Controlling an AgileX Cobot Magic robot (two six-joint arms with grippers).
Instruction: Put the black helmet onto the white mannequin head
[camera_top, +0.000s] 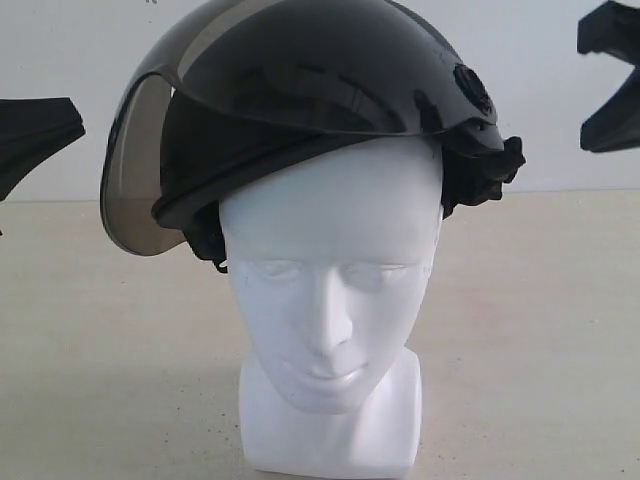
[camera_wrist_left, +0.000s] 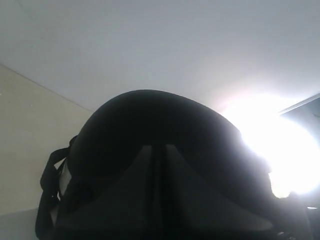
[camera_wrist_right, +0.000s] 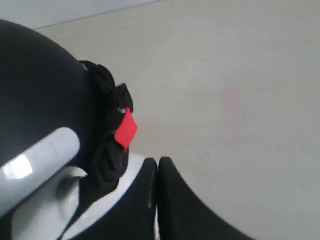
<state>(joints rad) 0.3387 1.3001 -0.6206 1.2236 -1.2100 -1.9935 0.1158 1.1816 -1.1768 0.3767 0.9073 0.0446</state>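
Observation:
The black helmet (camera_top: 320, 70) sits on top of the white mannequin head (camera_top: 330, 260), tilted, with its smoky visor (camera_top: 140, 170) hanging down at the left. The face below is uncovered. My left gripper (camera_wrist_left: 159, 148) is shut and empty, its dark fingers pointing at the helmet's shell (camera_wrist_left: 150, 120) just in front. My right gripper (camera_wrist_right: 158, 161) is also shut on nothing, close beside the helmet (camera_wrist_right: 40, 85) and the white head (camera_wrist_right: 60, 200). In the exterior view both arms' black ends stay off the helmet, the left (camera_top: 40, 135) and the right (camera_top: 615, 110).
Black strap fittings (camera_top: 490, 165) stick out at the helmet's right side, with a small red tag (camera_wrist_right: 126, 129) among them. The head stands on a beige table (camera_top: 540, 330) before a white wall (camera_top: 540, 120).

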